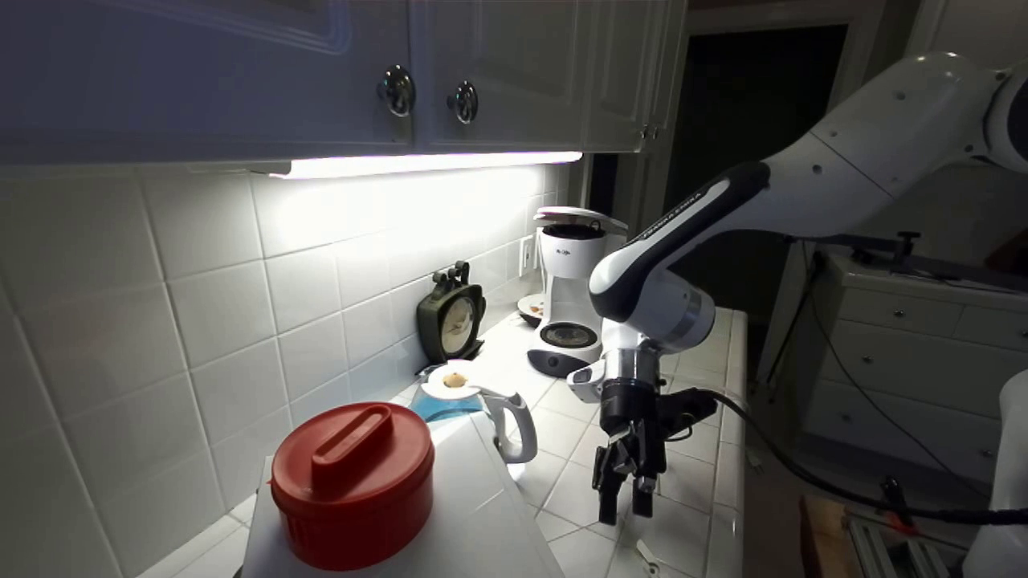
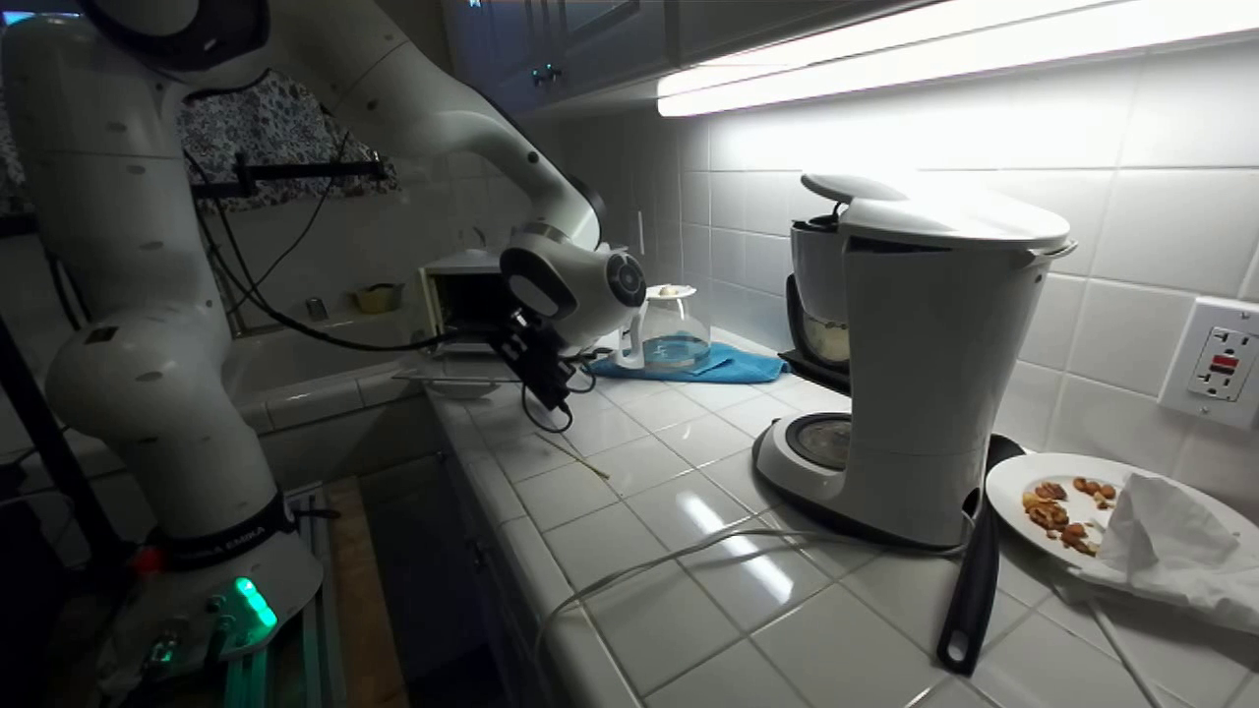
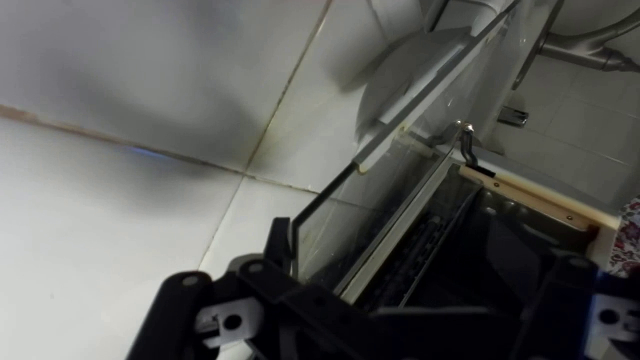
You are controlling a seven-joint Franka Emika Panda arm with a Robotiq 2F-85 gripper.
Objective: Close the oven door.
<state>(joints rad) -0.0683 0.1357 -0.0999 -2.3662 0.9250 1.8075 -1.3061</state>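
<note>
The door (image 3: 372,210), a glass panel, is open: we see it lowered, standing out from the front of the white oven (image 2: 467,295), whose dark inside shows in the wrist view. The oven sits toward one end of the white tiled worktop (image 2: 610,531). Near the door, the hand (image 1: 625,512) points slantwise toward the oven above the worktop, its two fingers (image 1: 608,507) parted wide. In the wrist view one finger appears right at a corner of the glass; we cannot tell whether they touch. Behind the hand, the white and black arm (image 1: 843,168) reaches in over the worktop.

On top of the oven we find a red lidded tub (image 1: 357,490). Just beside the oven stands a glass carafe (image 2: 681,329), white-lidded, with a blue cloth (image 2: 743,364) at its base. By the tiled wall (image 1: 217,321) we notice a green case (image 1: 451,321) with a round dial. Farther along come a white coffee maker (image 2: 925,383) and a plate (image 2: 1043,467) holding brown nuts (image 2: 1050,513) and crumpled paper (image 2: 1166,541). Above, a bright light (image 1: 434,164) runs beneath white cabinets (image 1: 514,72).
</note>
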